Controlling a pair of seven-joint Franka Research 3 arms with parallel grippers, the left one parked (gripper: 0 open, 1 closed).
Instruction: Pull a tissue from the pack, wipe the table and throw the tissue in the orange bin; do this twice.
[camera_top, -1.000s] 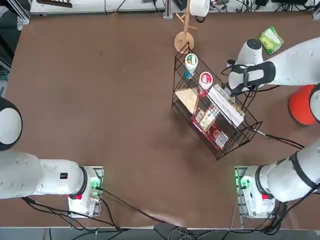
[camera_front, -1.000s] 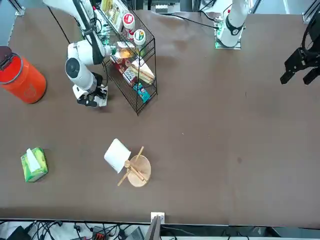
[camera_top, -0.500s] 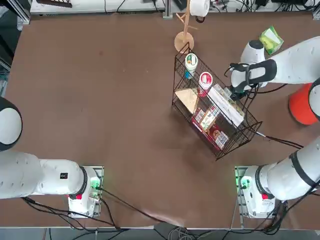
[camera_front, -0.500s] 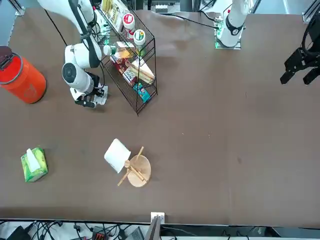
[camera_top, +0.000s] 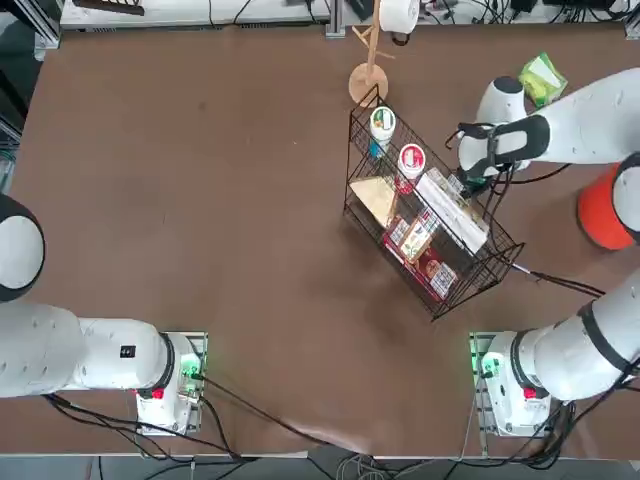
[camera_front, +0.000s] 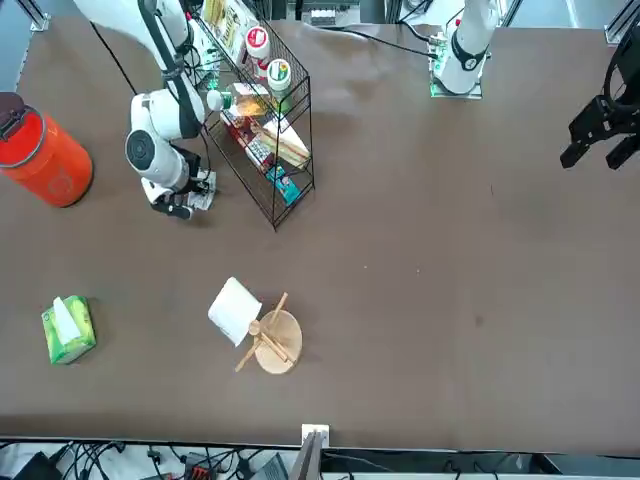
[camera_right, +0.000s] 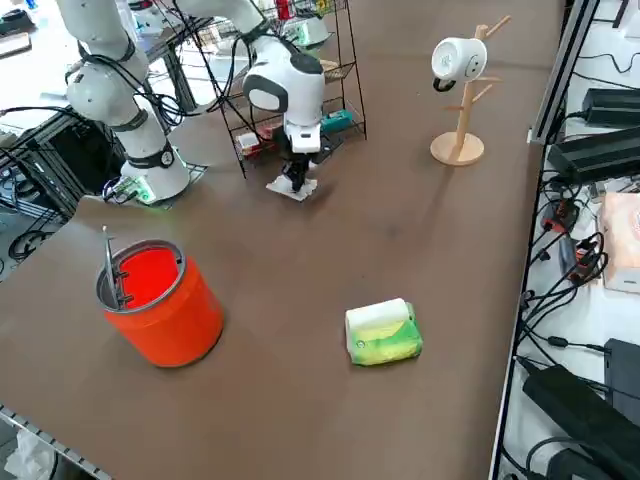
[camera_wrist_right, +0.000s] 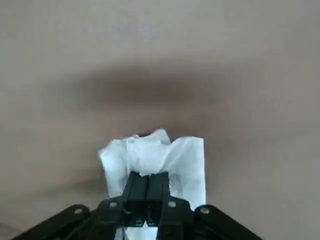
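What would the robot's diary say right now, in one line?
right claw: shut on tissue | place: low over table, beside wire basket | step: wiping, seemingly

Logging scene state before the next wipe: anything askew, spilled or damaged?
Nothing stands out. The bin and tissue pack stand upright, and the right claw grips a tissue at the table.

The right gripper's fingertips (camera_wrist_right: 148, 176) covered part of the white tissue (camera_wrist_right: 187, 167). The orange bin (camera_top: 600, 212) was partly hidden beneath the robot's right arm (camera_top: 590, 125) overhead; writing on the boxes (camera_top: 425, 262) was too small to read.
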